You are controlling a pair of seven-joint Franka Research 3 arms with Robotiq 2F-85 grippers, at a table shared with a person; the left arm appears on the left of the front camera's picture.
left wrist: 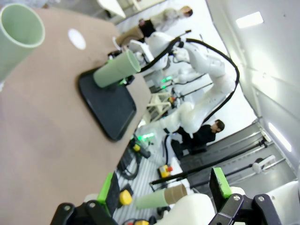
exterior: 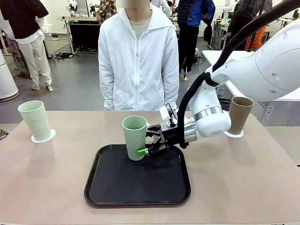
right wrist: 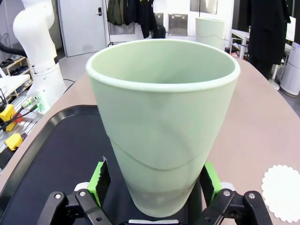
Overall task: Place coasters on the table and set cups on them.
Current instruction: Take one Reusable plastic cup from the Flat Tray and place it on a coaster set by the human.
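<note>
Green pads of the right tool (right wrist: 152, 187) stand spread astride the pale green cup (right wrist: 161, 126) on the tray (exterior: 138, 187); an uneven squeeze could tip it

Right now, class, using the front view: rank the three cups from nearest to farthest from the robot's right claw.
1. The green cup on the tray: it stands between the fingers of the right claw, at the black tray's far edge.
2. The brown cup: on a coaster behind the right arm, at the far right.
3. The other green cup: on its coaster at the far left.
</note>
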